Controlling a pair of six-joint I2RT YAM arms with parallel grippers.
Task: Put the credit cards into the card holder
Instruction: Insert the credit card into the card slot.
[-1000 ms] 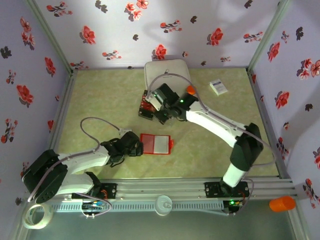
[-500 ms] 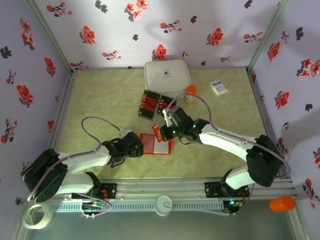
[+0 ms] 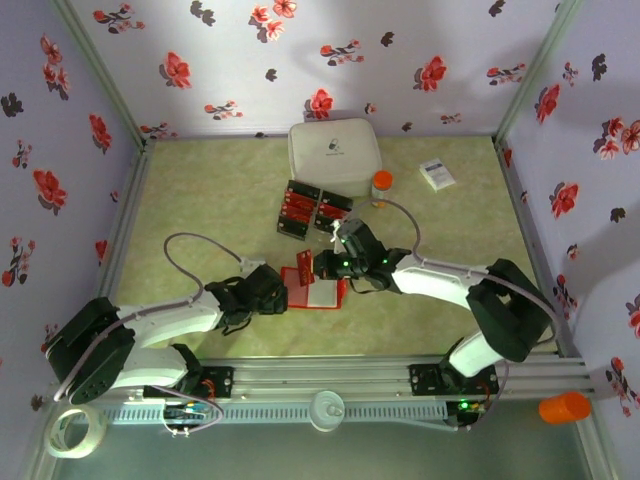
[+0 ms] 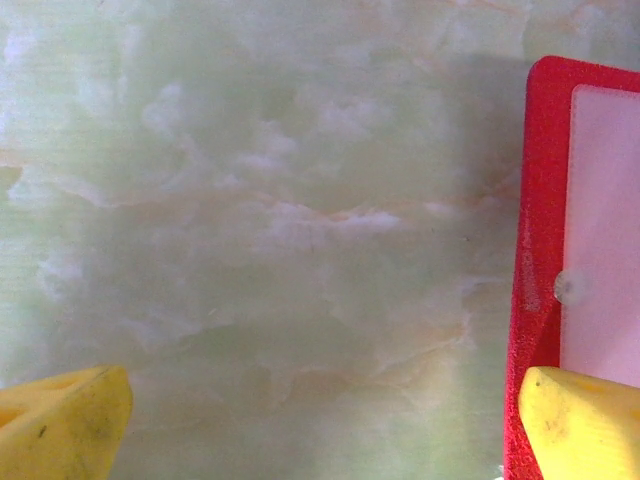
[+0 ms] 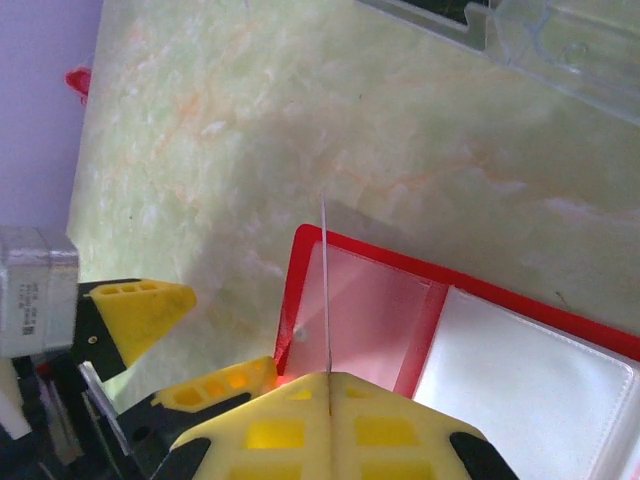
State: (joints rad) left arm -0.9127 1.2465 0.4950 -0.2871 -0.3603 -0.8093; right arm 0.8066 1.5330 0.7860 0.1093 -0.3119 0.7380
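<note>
Over the last second the left tool (image 4: pixel 320 425) has stayed put near the near edge of the desk (image 3: pixel 200 200). The right arm has swung in from the black trays (image 3: pixel 313 208) by the white lidded box (image 3: pixel 335 150) and come down over the card holder (image 3: pixel 325 295). It brings one credit card (image 5: pixel 325 290) with it. The pick-up therefore looks done, and the step in hand is judged to be sliding that card into a pocket.

The left tool is spread wide open and grips nothing. One yellow fingertip (image 4: pixel 60 420) is over bare desk. The other lies over the holder's left edge, seemingly pinning it.

The card holder lies open and flat near the near edge, about midway along it, with its pale pockets facing up.

The right tool (image 5: pixel 328 385) hangs directly over the holder's right half, its fingers pressed together on the credit card. The wrist view shows the card edge-on as a thin line. Its free end points at the left pocket's outer corner, close above it. Whether it touches cannot be told.

More credit cards (image 3: pixel 298 206) sit in the trays, farther from the near edge.
</note>
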